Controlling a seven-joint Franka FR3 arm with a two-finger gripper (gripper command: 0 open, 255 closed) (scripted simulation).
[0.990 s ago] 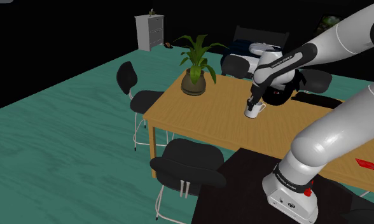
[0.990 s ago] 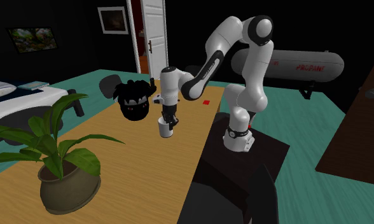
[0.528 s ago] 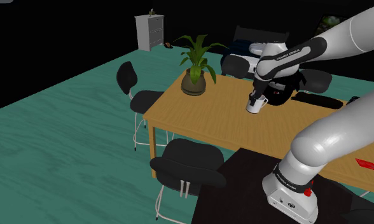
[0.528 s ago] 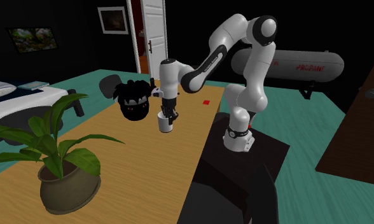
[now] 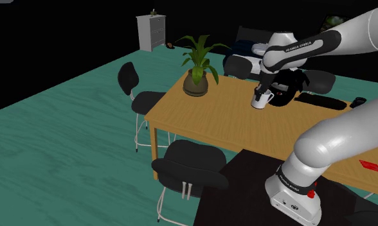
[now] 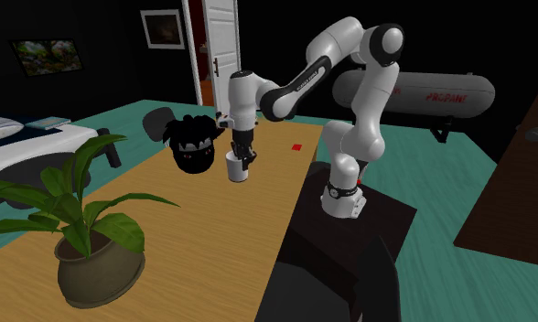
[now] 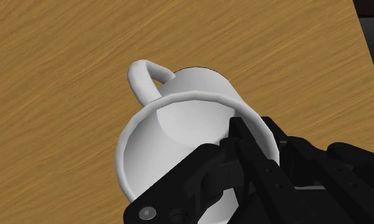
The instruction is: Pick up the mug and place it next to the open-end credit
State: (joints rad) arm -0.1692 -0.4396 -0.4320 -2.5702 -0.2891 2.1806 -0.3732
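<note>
One white mug (image 5: 263, 100), rim clamped in pincer (image 5: 258, 94), now farther along table (image 5: 200, 122) than second ago.

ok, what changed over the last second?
The gripper carried the mug up and toward the shoulder view's right, closer to the black object. It was shut on the mug's wall before and still is, so nothing was taken hold of or let go. The potted plant and red card stayed where they were.
</note>
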